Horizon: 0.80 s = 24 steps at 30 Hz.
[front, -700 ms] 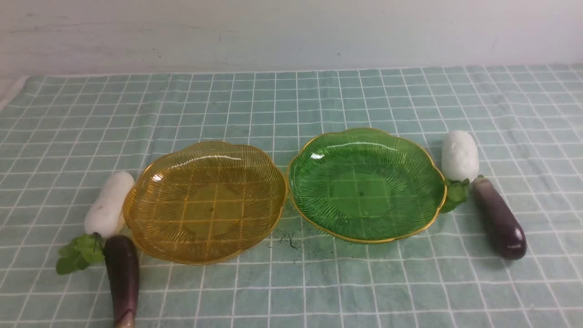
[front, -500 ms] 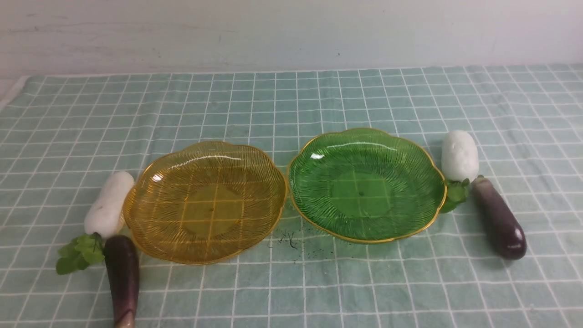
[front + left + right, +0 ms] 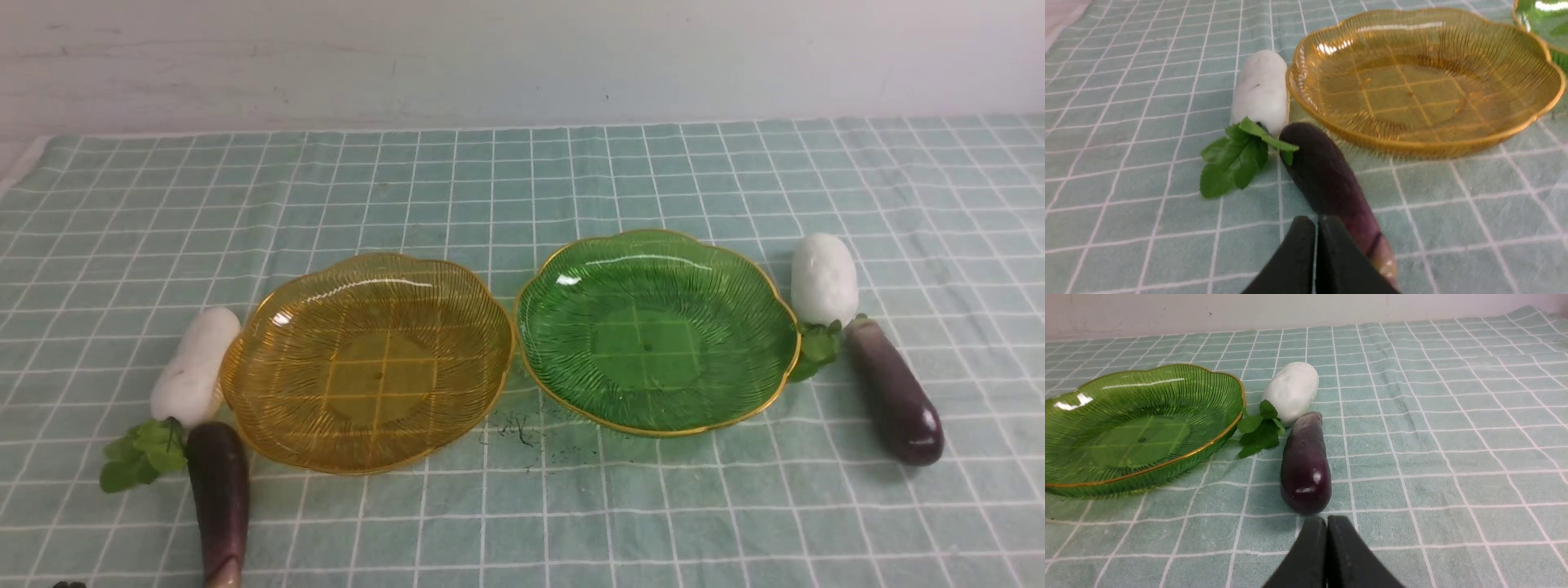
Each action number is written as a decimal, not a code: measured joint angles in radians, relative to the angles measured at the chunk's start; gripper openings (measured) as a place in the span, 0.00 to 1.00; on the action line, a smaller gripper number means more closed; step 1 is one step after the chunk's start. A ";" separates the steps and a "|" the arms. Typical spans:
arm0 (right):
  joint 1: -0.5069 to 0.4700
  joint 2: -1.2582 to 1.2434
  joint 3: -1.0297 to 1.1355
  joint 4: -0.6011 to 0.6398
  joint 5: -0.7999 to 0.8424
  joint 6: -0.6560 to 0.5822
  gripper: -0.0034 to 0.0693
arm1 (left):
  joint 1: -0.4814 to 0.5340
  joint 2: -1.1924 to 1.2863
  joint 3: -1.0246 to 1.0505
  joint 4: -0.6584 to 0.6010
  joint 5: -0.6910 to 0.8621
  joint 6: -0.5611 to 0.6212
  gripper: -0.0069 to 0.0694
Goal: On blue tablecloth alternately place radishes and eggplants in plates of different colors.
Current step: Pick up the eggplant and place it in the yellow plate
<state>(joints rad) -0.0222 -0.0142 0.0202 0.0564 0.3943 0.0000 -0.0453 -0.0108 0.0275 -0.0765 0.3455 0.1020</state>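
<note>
On the blue tablecloth (image 3: 522, 188) an amber plate (image 3: 367, 359) and a green plate (image 3: 657, 327) stand side by side, both empty. A white radish (image 3: 194, 367) and a purple eggplant (image 3: 219, 498) lie left of the amber plate. A second radish (image 3: 823, 278) and eggplant (image 3: 894, 392) lie right of the green plate. My left gripper (image 3: 1316, 223) is shut and empty just short of the left eggplant (image 3: 1331, 183), with the left radish (image 3: 1260, 92) beyond. My right gripper (image 3: 1327, 522) is shut and empty just short of the right eggplant (image 3: 1305, 463), with the right radish (image 3: 1291, 392) beyond.
A pale wall (image 3: 522, 57) runs behind the table. The cloth's left edge shows at the far left (image 3: 20, 167). Small dark specks (image 3: 518, 431) lie on the cloth between the plates. A dark bit shows at the front view's bottom left edge (image 3: 69, 584).
A small dark bit has come into the front view's bottom left edge. The plates and vegetables have not moved.
</note>
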 joint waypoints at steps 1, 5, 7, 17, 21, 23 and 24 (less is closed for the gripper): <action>0.000 0.000 0.000 0.000 0.000 0.000 0.03 | 0.000 0.000 0.001 -0.063 -0.051 -0.034 0.08; 0.000 0.000 0.000 0.000 0.000 0.000 0.03 | 0.000 0.000 0.001 -0.262 -0.168 -0.108 0.08; 0.000 0.000 0.000 0.000 0.000 0.000 0.03 | 0.000 0.000 0.001 -0.358 -0.240 -0.126 0.08; 0.000 0.000 0.010 0.148 -0.108 0.047 0.03 | 0.000 0.000 -0.117 -0.652 -0.540 -0.123 0.08; 0.000 0.000 0.010 0.367 -0.241 0.135 0.03 | 0.000 0.062 -0.324 -0.627 -0.327 -0.016 0.08; 0.000 0.000 0.010 0.581 -0.326 0.190 0.03 | 0.001 0.225 -0.510 -0.595 -0.039 0.057 0.08; 0.000 0.000 0.010 0.620 -0.342 0.188 0.03 | 0.001 0.315 -0.564 -0.566 0.096 0.070 0.08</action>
<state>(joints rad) -0.0222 -0.0142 0.0298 0.6765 0.0527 0.1883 -0.0445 0.3043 -0.5365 -0.6428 0.4414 0.1722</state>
